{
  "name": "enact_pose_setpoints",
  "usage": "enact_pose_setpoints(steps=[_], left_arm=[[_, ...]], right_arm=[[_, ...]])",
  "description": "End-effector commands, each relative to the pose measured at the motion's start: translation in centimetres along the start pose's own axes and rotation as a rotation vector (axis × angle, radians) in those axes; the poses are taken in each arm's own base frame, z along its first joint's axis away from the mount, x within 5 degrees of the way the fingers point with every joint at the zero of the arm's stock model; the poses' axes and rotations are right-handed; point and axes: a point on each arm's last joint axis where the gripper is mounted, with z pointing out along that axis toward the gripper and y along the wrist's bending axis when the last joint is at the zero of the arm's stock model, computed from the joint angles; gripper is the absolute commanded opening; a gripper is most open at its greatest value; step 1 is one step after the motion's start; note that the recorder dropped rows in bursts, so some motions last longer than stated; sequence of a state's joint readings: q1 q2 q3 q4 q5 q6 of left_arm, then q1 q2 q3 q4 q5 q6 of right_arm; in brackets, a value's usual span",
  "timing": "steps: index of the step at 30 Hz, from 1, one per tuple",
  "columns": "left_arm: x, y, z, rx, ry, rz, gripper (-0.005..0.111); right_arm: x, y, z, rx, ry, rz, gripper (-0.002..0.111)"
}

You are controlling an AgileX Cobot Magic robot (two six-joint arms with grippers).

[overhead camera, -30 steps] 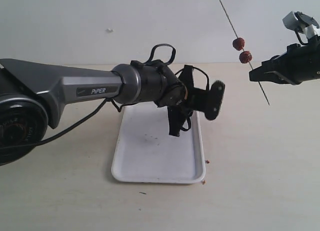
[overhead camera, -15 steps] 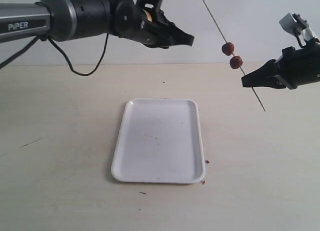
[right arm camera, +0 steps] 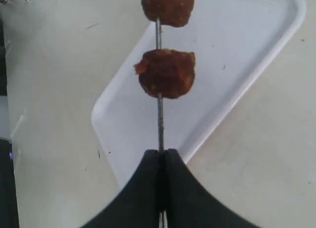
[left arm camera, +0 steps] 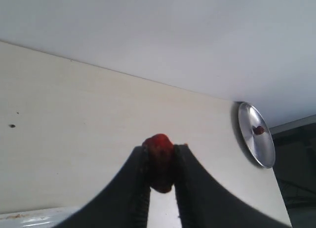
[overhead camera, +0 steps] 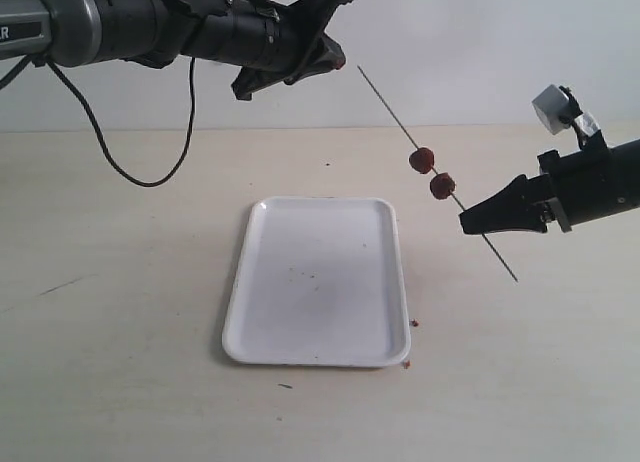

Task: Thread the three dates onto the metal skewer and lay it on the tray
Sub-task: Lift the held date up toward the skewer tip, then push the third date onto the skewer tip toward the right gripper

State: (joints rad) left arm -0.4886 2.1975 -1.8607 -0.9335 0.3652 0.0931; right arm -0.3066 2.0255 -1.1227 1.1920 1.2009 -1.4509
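1. The left gripper [left arm camera: 161, 156] is clamped on a single red-brown date [left arm camera: 159, 161]. The fruit sits pinched between the 2 finger pads, right at their tips, and bulges a little beyond them.
2. The right gripper [right arm camera: 160, 154] is clenched on the skewer [right arm camera: 159, 124]. Its 2 jaws are pressed together with only the thin rod between them.
3. From the right jaws the long part of the skewer slants up toward the left gripper. Its bare point ends near the left jaws, apart from them and from the date they hold.
4. A shorter stretch of rod sticks out of the other side of the right jaws, slanting down toward the table [overhead camera: 120, 282].
5. 2 dates are already threaded on the rod. The lower date [right arm camera: 167, 73] sits just beyond the right jaw tips, with a short bare piece of rod between. The upper date [right arm camera: 168, 6] sits just past it, the 2 apart.
6. The white tray [overhead camera: 320, 282] lies flat on the table, below both pairs of jaws and between them. A few dark specks mark its surface.
7. Past the left jaws, in the left wrist view, a round metal dish [left arm camera: 256, 134] holds 1 small red-brown bit.
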Motion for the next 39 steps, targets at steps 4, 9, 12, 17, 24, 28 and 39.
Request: enact_pose_setpoints(steps=[4, 9, 12, 17, 24, 28, 39], left_arm=[[-0.3, -0.3, -0.3, 0.011, -0.012, 0.018, 0.018], [-0.4, -0.2, -0.2, 0.008, -0.023, 0.039, 0.018], [-0.4, -0.2, -0.3, 0.007, -0.028, 0.040, 0.018], [-0.4, -0.2, -0.2, 0.007, -0.035, 0.044, 0.018], [-0.4, -0.3, -0.2, 0.008, -0.028, 0.072, 0.018], [-0.5, -0.1, -0.3, -0.001, -0.039, 0.102, 0.018], [-0.8, 0.3, -0.4, -0.021, -0.038, 0.150, 0.018]], right_arm=[[0.1, 0.1, -0.2, -0.015, 0.013, -0.046, 0.000], [0.2, 0.1, -0.2, -0.014, 0.015, -0.054, 0.000], [0.2, 0.1, -0.2, -0.014, 0.017, -0.077, 0.000], [0.1, 0.6, 0.7, -0.032, 0.043, -0.113, 0.000], [-0.3, 1.2, 1.5, -0.050, 0.033, -0.120, 0.000], [-0.3, 1.1, 1.4, -0.049, 0.032, -0.119, 0.000], [-0.3, 1.1, 1.4, -0.049, 0.030, -0.118, 0.000]])
